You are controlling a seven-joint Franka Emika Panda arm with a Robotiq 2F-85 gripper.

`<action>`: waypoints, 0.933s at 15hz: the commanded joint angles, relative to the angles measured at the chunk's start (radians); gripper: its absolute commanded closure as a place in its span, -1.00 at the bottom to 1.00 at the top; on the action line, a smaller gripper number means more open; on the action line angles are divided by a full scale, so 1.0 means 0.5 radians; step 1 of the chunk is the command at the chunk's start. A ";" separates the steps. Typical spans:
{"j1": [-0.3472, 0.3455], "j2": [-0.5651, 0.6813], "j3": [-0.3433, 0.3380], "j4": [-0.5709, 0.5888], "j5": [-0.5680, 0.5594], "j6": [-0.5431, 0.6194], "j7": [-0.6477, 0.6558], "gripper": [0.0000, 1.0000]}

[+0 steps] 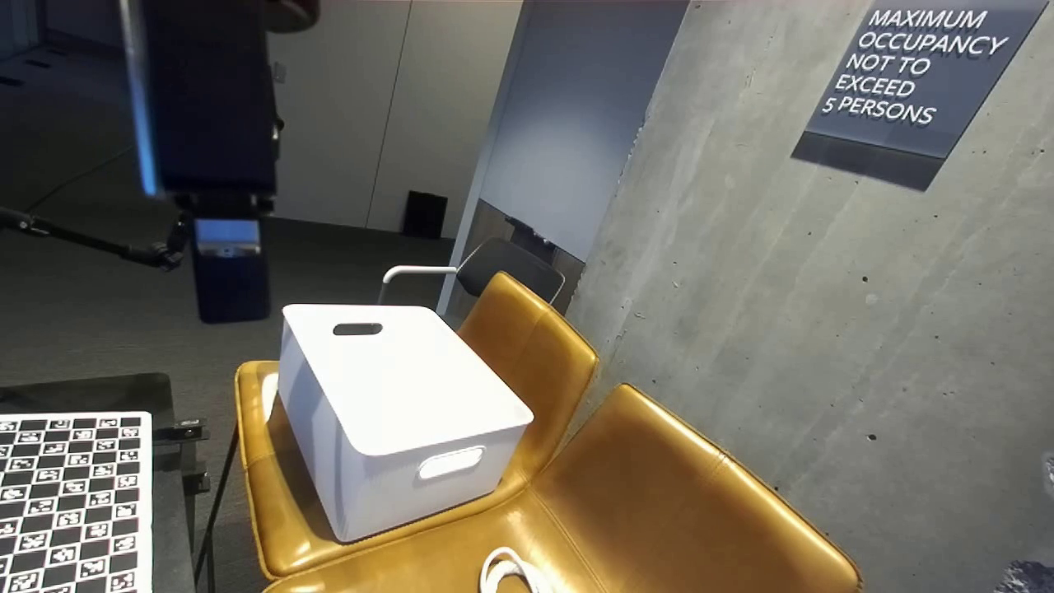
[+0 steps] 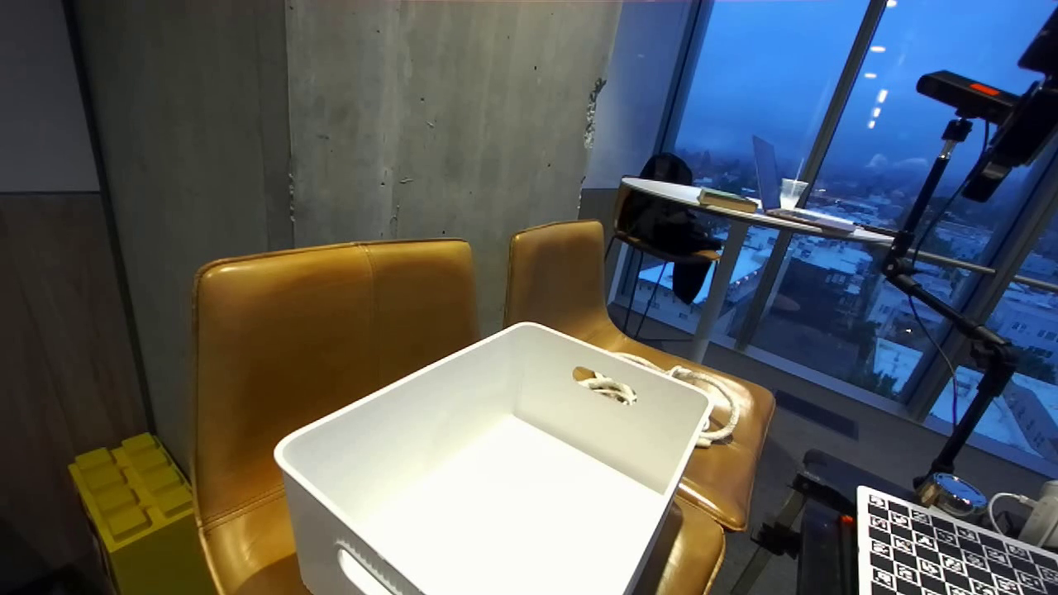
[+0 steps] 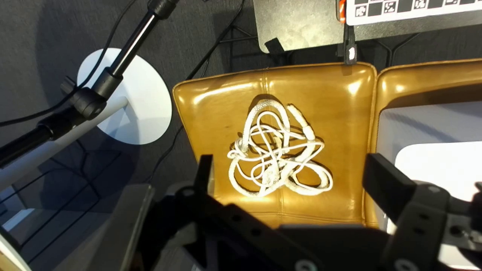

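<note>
Office room, occupancy sign (image 1: 918, 82), concrete wall (image 1: 766, 305), tall windows (image 2: 760, 78), laptop (image 2: 767, 175) on table (image 2: 664, 191)

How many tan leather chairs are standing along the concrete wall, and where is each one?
2. The tan chair with the white bin on its seat, and right next to it the second chair, bearing tangled white cord. Others may be out of frame.

I've got the gripper (image 3: 290, 171) spread wide, jaws well apart, left and right in the wrist view. In an exterior view it hangs vertical at left, fingers (image 1: 232, 287) straight down.
</note>
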 commanded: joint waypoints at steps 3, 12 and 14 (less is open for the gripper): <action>-0.091 0.316 -0.124 -0.026 -0.229 0.645 0.038 -1.00; -0.051 1.264 -0.402 0.256 0.220 1.405 -0.220 -1.00; -0.033 1.468 -0.379 0.359 0.395 1.417 -0.277 -1.00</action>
